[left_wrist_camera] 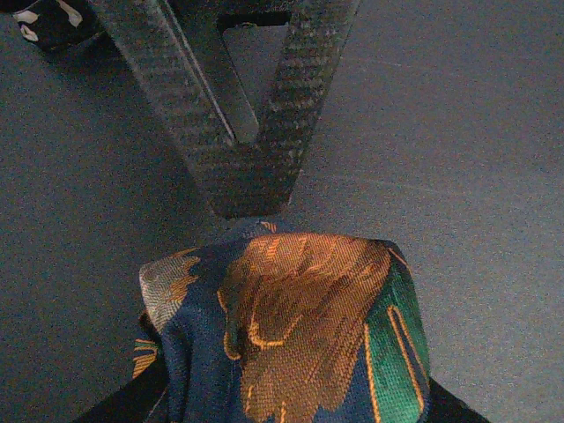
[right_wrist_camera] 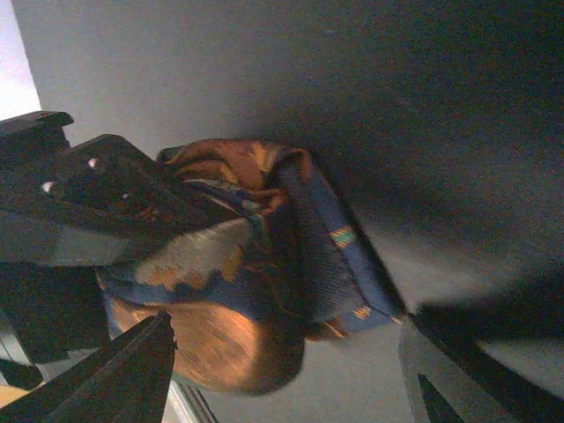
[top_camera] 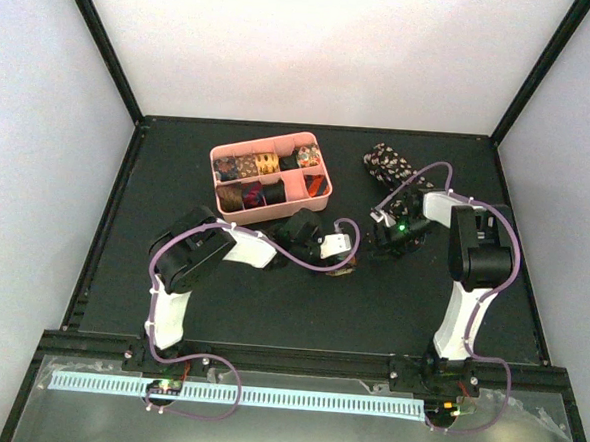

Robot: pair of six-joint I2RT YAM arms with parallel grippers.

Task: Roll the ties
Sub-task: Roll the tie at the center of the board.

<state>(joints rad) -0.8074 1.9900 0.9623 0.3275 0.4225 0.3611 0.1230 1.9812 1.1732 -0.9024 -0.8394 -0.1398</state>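
Behind arms, pink tray [top_camera: 314, 187] with rolled ties [top_camera: 266, 163] across most compartments. Clamped in left gripper [top_camera: 340, 267]: patterned rolled tie [left_wrist_camera: 300, 335]. Right gripper [right_wrist_camera: 282, 361] spread wide beside it, gripping nothing.

overhead view, 2 wrist close-ups sharing tie [left_wrist_camera: 300, 344]

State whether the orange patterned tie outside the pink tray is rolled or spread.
Rolled: the orange patterned tie forms a compact bundle.
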